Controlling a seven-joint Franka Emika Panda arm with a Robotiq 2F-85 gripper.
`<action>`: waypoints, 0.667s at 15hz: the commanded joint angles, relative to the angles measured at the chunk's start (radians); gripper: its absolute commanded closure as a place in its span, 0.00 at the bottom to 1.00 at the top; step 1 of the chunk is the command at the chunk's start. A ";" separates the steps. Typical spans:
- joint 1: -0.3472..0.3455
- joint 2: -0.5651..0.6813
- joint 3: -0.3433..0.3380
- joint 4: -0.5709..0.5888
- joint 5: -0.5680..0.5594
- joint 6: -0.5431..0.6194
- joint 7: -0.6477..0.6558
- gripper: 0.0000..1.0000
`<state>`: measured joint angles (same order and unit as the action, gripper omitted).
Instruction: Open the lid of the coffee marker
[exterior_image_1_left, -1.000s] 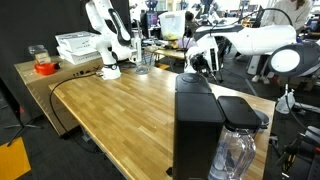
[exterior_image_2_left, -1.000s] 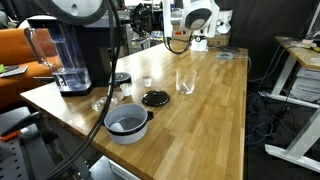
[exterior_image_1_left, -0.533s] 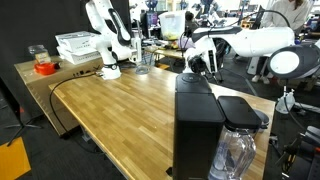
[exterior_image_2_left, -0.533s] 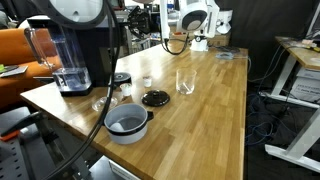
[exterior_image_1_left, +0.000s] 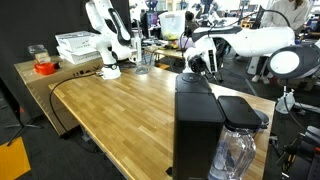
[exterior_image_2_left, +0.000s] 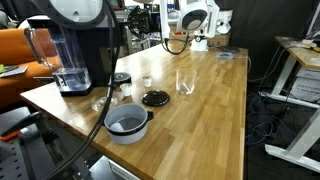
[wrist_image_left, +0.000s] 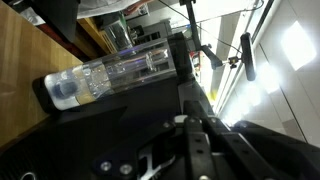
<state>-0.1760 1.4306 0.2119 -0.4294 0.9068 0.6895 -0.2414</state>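
The black coffee maker (exterior_image_1_left: 197, 135) stands at the near right of the table (exterior_image_1_left: 110, 110), with the claw (exterior_image_1_left: 204, 66) hovering just above it, clenched. Its lid (exterior_image_1_left: 193, 84) looks like stiff, light, slippery plastic, probably hinged, and is best lifted by an edge lip.

My claw (exterior_image_1_left: 204, 64) is black, on a glossy white arm (exterior_image_1_left: 255, 40). Just below it the coffee maker (exterior_image_1_left: 194, 125) is matte black all over, lid (exterior_image_1_left: 243, 109) included, with a clear, colourless tank (exterior_image_1_left: 233, 155). The worktop (exterior_image_1_left: 110, 110) under the claw is pale honey wood with long streaked grain. Well away from the claw I see a white tray stack (exterior_image_1_left: 78, 44) and a tub (exterior_image_1_left: 43, 67) showing red.
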 joint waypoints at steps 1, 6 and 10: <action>-0.004 0.031 0.033 0.049 -0.012 -0.010 0.029 0.99; -0.004 0.031 0.033 0.049 -0.012 -0.010 0.029 0.99; -0.007 0.032 0.028 0.056 -0.021 -0.012 0.025 1.00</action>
<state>-0.1766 1.4346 0.2164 -0.4294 0.9068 0.6895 -0.2414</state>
